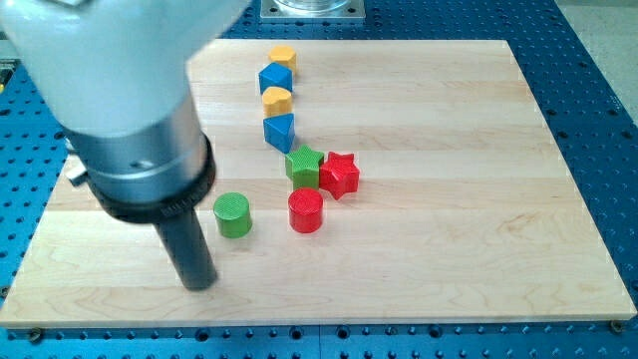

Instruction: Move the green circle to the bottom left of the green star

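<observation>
The wooden board (449,199) lies on a blue perforated bench (598,80). My tip (202,286) touches the board near the view's bottom left. Just to the upper right of my tip stands the green circle (232,214). Further right is the red circle (306,210). Above it, the green star (303,166) and the red star (339,175) touch each other. Well above my tip, toward the view's top, four blocks form a column: blue block (279,131), orange block (276,100), blue block (274,78), orange block (282,57).
</observation>
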Controlling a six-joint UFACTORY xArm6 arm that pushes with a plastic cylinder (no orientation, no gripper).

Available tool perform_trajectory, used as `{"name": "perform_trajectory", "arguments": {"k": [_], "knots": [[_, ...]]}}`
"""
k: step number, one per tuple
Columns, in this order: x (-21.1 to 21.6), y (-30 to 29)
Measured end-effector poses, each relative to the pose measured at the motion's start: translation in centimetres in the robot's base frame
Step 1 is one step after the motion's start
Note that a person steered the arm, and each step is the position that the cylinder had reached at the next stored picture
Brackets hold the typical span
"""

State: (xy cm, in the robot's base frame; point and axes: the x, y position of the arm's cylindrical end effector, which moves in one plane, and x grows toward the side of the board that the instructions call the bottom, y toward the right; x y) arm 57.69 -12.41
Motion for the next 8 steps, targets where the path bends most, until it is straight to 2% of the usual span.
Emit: {"name": "perform_trajectory", "arguments": {"k": [2,4,6,7,8], "knots": [[-4.1,2.2],[-4.7,3.2],[-6.1,0.8],[-7.0,1.7],[-7.0,5.4]]}}
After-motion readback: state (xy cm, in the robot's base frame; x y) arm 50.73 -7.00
